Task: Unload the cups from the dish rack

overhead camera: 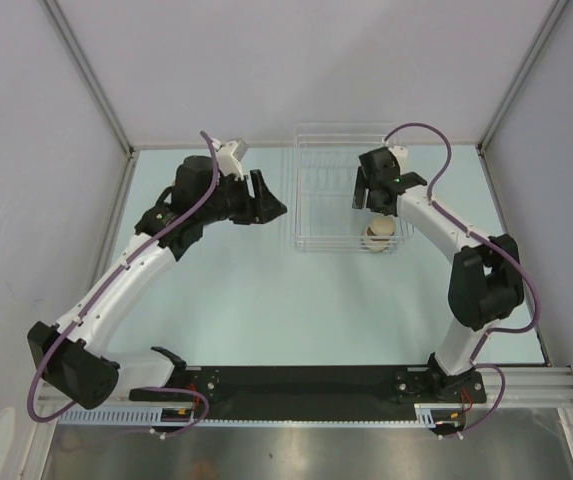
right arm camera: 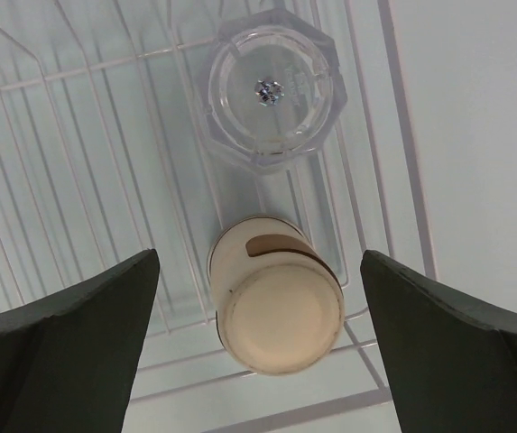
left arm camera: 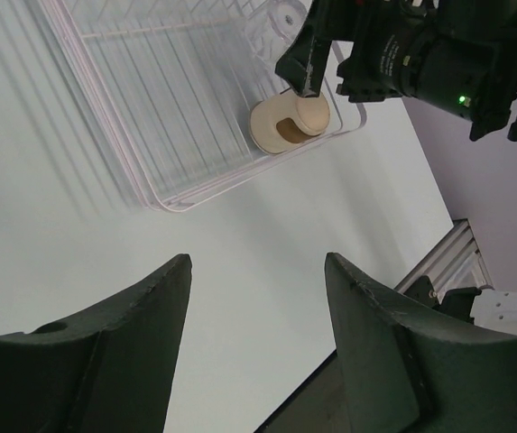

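Right claw [right arm camera: 258, 260] spread wide, empty, over the dish rack [right arm camera: 78, 135]. Beige cup [right arm camera: 281, 311] directly below it, between the fingers, closed end facing up. Clear round socket [right arm camera: 272, 90] just beyond. Left claw [left arm camera: 258, 271] spread, empty, above the bench [left arm camera: 50, 271], rack ahead of it.

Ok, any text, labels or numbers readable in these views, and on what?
Nothing reads clearly.
Faint white print on the right arm's black housing: too blurred to read.
Moulded mark on the clear octagonal container: too small to read.
The beige cup: brown patch only, no text.
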`<state>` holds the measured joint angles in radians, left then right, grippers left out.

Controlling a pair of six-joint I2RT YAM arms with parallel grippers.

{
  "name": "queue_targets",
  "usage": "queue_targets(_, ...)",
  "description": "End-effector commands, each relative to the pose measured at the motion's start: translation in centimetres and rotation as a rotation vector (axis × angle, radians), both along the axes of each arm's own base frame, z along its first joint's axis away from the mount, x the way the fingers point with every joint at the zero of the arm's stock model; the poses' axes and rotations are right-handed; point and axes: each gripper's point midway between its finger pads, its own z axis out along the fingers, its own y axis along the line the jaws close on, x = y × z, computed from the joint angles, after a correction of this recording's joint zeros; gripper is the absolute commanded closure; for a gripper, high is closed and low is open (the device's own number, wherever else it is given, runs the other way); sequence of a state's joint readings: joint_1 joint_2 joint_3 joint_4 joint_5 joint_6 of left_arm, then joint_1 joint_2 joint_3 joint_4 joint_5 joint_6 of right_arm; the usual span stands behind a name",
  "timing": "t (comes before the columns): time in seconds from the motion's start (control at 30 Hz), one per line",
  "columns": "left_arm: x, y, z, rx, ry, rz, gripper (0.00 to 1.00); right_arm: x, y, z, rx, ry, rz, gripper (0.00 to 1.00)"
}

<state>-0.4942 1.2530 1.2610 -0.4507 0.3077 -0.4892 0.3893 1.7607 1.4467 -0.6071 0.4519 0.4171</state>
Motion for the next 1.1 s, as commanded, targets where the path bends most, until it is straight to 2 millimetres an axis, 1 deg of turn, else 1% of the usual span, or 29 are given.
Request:
queue_targets(0.0, -0.1, -1.0, 0.5, -0.031, -0.017, -0.038, 0.34, 1.5, -0.5, 2.7, 0.018, -0.103, -0.042, 0.00)
queue_targets(0.03, -0.2, -1.1, 0.4, -0.033, -0.015, -0.042, 0.34, 1.9, -0.7, 2.5, 0.011, -0.099, -0.048, 0.00)
queue_targets(0.07, -0.3, -1.2, 0.3, -0.030, -0.011, -0.045, 0.34, 2.7, -0.7, 3.4, 0.012, -0.117, -0.051, 0.00)
queue_targets(0.1, -0.5, -1.3, 0.3, -0.031, -0.013, -0.050, 0.34, 3.2, -0.7, 2.6, 0.001, -0.100, -0.054, 0.00)
queue_targets(0.13, -0.4, -1.3, 0.2, -0.026, -0.015, -0.047, 0.34, 3.7, -0.6, 2.6, 0.004, -0.103, -0.052, 0.00)
queue_targets(0.17, -0.6, -1.2, 0.0, -0.023, -0.014, -0.046, 0.34, 4.5, -0.8, 3.2, 0.010, -0.115, -0.061, 0.00)
queue_targets(0.2, -0.7, -1.2, -0.1, -0.021, -0.011, -0.046, 0.34, 4.9, -0.7, 2.9, 0.013, -0.109, -0.060, 0.00)
queue_targets(0.23, -0.7, -1.1, -0.2, -0.019, -0.011, -0.044, 0.34, 5.3, -0.6, 2.0, 0.008, -0.093, -0.059, 0.00)
queue_targets(0.27, -0.8, -1.0, -0.4, -0.014, -0.008, -0.042, 0.34, 5.9, -0.7, 2.2, 0.009, -0.101, -0.063, 0.00)
queue_targets(0.3, -0.9, -0.9, -0.6, -0.008, -0.002, -0.041, 0.34, 6.0, -0.7, 1.8, 0.004, -0.094, -0.065, 0.00)
queue_targets(0.33, -0.9, -0.8, -0.7, -0.003, -0.003, -0.036, 0.34, 6.3, -0.7, 0.8, 0.000, -0.078, -0.065, 0.00)
queue_targets(0.4, -1.0, -0.6, -1.2, 0.008, 0.005, -0.034, 0.34, 6.8, -1.1, 0.5, 0.007, -0.074, -0.076, 0.00)
queue_targets(0.47, -0.9, -0.5, -1.6, 0.019, 0.012, -0.029, 0.34, 7.3, -1.2, -0.5, 0.009, -0.061, -0.084, 0.00)
queue_targets(0.53, -0.9, -0.5, -1.8, 0.022, 0.015, -0.029, 0.34, 7.8, -1.4, -0.8, 0.015, -0.055, -0.086, 0.00)
queue_targets(0.57, -0.8, -0.5, -1.9, 0.024, 0.018, -0.028, 0.34, 8.0, -1.4, -1.5, 0.009, -0.046, -0.087, 0.00)
queue_targets(0.6, -0.8, -0.5, -2.1, 0.027, 0.023, -0.028, 0.34, 8.3, -1.5, -1.3, 0.014, -0.055, -0.093, 0.00)
queue_targets(0.67, -0.6, -0.6, -2.1, 0.028, 0.022, -0.030, 0.34, 8.7, -1.5, -1.9, 0.013, -0.046, -0.091, 0.00)
queue_targets(0.77, -0.5, -0.8, -2.1, 0.029, 0.027, -0.033, 0.34, 9.0, -1.8, -2.1, 0.010, -0.047, -0.100, 0.00)
queue_targets(0.8, -0.3, -0.9, -2.3, 0.030, 0.031, -0.034, 0.34, 9.0, -2.0, -2.4, 0.009, -0.043, -0.102, 0.05)
queue_targets(0.87, -0.3, -0.9, -2.3, 0.031, 0.033, -0.034, 0.34, 8.9, -2.0, -2.6, 0.016, -0.038, -0.099, 0.22)
queue_targets(0.9, -0.2, -0.9, -2.4, 0.031, 0.035, -0.034, 0.34, 8.8, -1.9, -2.3, 0.019, -0.045, -0.095, 0.40)
queue_targets(0.93, -0.2, -1.0, -2.4, 0.032, 0.036, -0.034, 0.34, 9.0, -1.9, -2.2, 0.025, -0.056, -0.095, 0.51)
queue_targets(0.97, -0.3, -1.0, -2.5, 0.030, 0.039, -0.036, 0.34, 8.6, -2.0, -2.6, 0.023, -0.045, -0.090, 0.60)
queue_targets(1.0, -0.2, -1.0, -2.5, 0.029, 0.040, -0.035, 0.34, 8.4, -2.0, -2.2, 0.027, -0.053, -0.089, 0.89)
queue_targets(1.03, -0.3, -1.0, -2.5, 0.028, 0.042, -0.036, 0.34, 8.4, -2.0, -2.0, 0.030, -0.059, -0.088, 1.00)
queue_targets(1.07, -0.2, -1.1, -2.6, 0.028, 0.044, -0.035, 0.34, 8.1, -1.9, -2.2, 0.032, -0.051, -0.083, 1.00)
